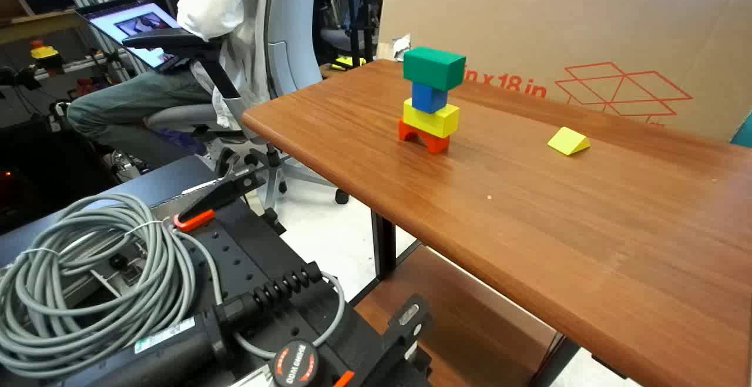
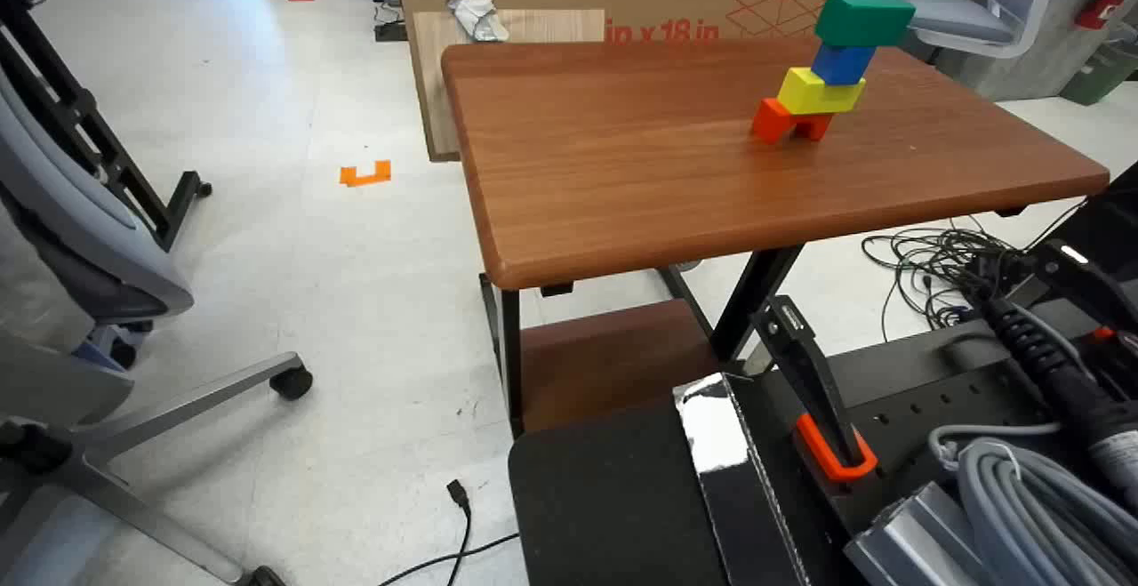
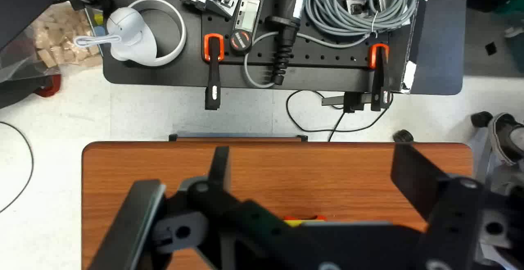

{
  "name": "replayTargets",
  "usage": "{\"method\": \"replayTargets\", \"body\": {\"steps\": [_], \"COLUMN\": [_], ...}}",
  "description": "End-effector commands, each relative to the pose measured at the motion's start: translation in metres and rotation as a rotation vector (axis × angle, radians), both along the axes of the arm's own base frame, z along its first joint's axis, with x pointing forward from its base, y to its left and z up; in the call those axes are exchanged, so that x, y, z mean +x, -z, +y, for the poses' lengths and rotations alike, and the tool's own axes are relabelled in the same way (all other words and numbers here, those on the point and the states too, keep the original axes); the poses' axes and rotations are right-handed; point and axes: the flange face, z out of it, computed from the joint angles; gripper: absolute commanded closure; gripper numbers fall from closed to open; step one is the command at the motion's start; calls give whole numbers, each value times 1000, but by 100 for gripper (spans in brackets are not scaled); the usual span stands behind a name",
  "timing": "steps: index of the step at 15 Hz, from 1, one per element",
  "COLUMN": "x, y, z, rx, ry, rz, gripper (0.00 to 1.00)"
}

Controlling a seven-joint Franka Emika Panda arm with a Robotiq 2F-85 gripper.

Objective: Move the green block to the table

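The green block is a teal-green rectangular block at the top of a stack, and it also shows in an exterior view. Under it are a blue cube, a flat yellow block and a red arch block. The arch stands on the brown table. In the wrist view my gripper is open and empty above the table. Slivers of the yellow block and red arch show at its body; the green block is hidden there. The gripper is out of both exterior views.
A yellow wedge block lies on the table away from the stack. A large cardboard box stands behind the table. A black workbench with clamps and a coiled grey cable faces the table across a floor gap.
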Motion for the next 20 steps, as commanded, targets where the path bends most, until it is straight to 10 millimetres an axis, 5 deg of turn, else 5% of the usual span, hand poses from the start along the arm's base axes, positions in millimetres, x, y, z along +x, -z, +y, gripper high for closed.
{"method": "replayTargets", "body": {"steps": [1, 5, 11, 15, 20], "x": [0, 4, 30, 44, 62], "y": [0, 2, 14, 34, 65], "z": [0, 4, 51, 81, 90], "rx": [0, -11, -113, -160, -219], "ry": [0, 10, 143, 167, 142], "rz": [0, -6, -158, -231, -296], "gripper": [0, 0, 0, 0, 0]}}
